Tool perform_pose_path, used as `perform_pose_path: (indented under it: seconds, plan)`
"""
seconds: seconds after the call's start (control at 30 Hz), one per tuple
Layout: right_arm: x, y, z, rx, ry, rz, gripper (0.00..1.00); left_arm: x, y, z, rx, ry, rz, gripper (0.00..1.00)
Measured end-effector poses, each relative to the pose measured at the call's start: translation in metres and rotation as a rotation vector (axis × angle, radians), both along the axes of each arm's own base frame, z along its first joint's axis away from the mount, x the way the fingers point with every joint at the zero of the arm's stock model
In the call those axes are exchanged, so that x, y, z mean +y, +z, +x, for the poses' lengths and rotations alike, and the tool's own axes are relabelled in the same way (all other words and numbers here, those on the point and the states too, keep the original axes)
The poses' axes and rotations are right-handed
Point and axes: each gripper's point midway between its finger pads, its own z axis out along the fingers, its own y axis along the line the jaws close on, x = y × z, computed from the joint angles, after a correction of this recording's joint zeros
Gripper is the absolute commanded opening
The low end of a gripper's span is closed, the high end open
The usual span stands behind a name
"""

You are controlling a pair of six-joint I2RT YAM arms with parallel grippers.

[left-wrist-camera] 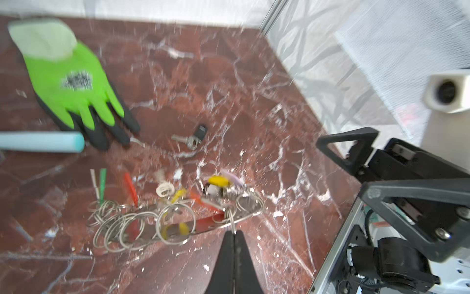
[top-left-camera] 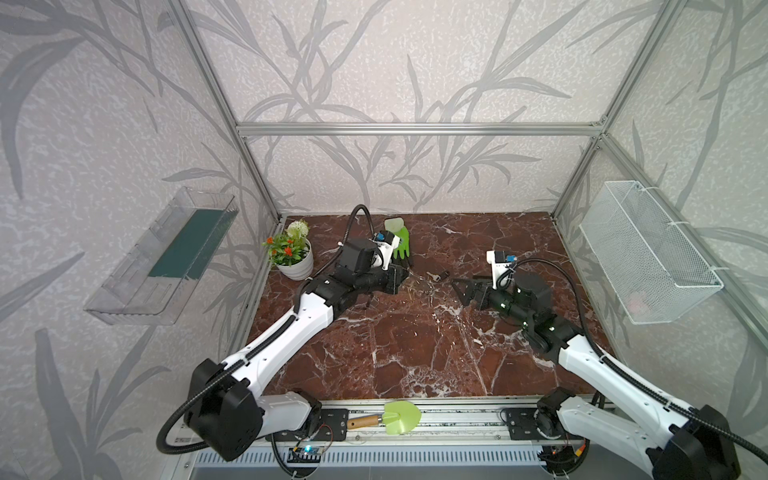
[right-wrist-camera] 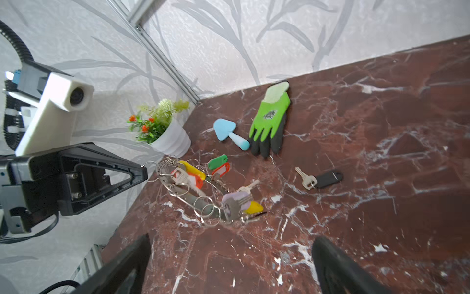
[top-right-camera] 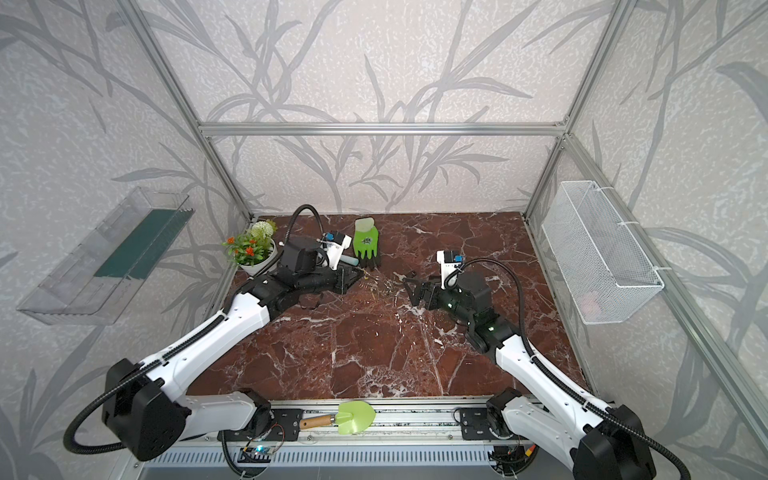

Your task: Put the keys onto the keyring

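Note:
The keyring (left-wrist-camera: pixel 250 212), a flat grey metal ring hung with many small split rings, lies on the marble floor with several keys on it, their tags yellow, red, green and lilac (right-wrist-camera: pixel 235 198). My left gripper (left-wrist-camera: pixel 233 232) is shut on one small split ring at the keyring's rim; the right wrist view shows its tip (right-wrist-camera: pixel 144 171) pinching that ring. A loose key with a black tag (right-wrist-camera: pixel 319 179) (left-wrist-camera: pixel 196 136) lies apart on the floor. My right gripper (right-wrist-camera: pixel 231 239) stands open just short of the keyring, holding nothing. In both top views the grippers (top-left-camera: pixel 405 279) (top-right-camera: pixel 411 289) face each other.
A green glove (top-left-camera: pixel 401 243) (right-wrist-camera: pixel 272 119) and a blue toy trowel (right-wrist-camera: pixel 226 131) lie behind the keys. A flower pot (top-left-camera: pixel 294 259) stands back left. A green trowel (top-left-camera: pixel 399 417) rests on the front rail. A wire basket (top-left-camera: pixel 648 257) and a clear shelf (top-left-camera: pixel 166 257) hang on the side walls.

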Motion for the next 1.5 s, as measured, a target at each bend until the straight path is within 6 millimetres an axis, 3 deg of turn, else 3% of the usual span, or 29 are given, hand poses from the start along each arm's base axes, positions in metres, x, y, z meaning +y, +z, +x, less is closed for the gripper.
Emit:
perform_pose_path:
  seconds: [0.27,0.47,0.6,0.87,1.0,1.3,1.5]
  plan:
    - [0.018,0.051,0.006,-0.203,0.100,0.022,1.00,0.006,0.065,-0.032,-0.255,-0.105,-0.069,0.00]
    - [0.045,0.081,-0.009,-0.299,0.299,0.074,0.81,0.012,0.090,-0.064,-0.442,-0.198,-0.092,0.00]
    - [0.061,0.087,-0.029,-0.335,0.423,0.089,0.77,0.010,0.090,-0.080,-0.502,-0.279,-0.091,0.00]
    - [0.099,0.079,-0.086,-0.389,0.642,0.027,0.63,0.003,0.085,-0.094,-0.536,-0.381,-0.089,0.00]
    - [0.107,0.077,-0.089,-0.392,0.672,-0.002,0.55,-0.001,0.082,-0.099,-0.531,-0.423,-0.096,0.00]
    - [0.107,0.069,-0.083,-0.389,0.646,-0.045,0.49,-0.005,0.067,-0.115,-0.497,-0.528,-0.080,0.00]
    - [0.111,0.063,-0.084,-0.383,0.668,-0.051,0.41,-0.008,0.056,-0.113,-0.452,-0.551,-0.068,0.00]
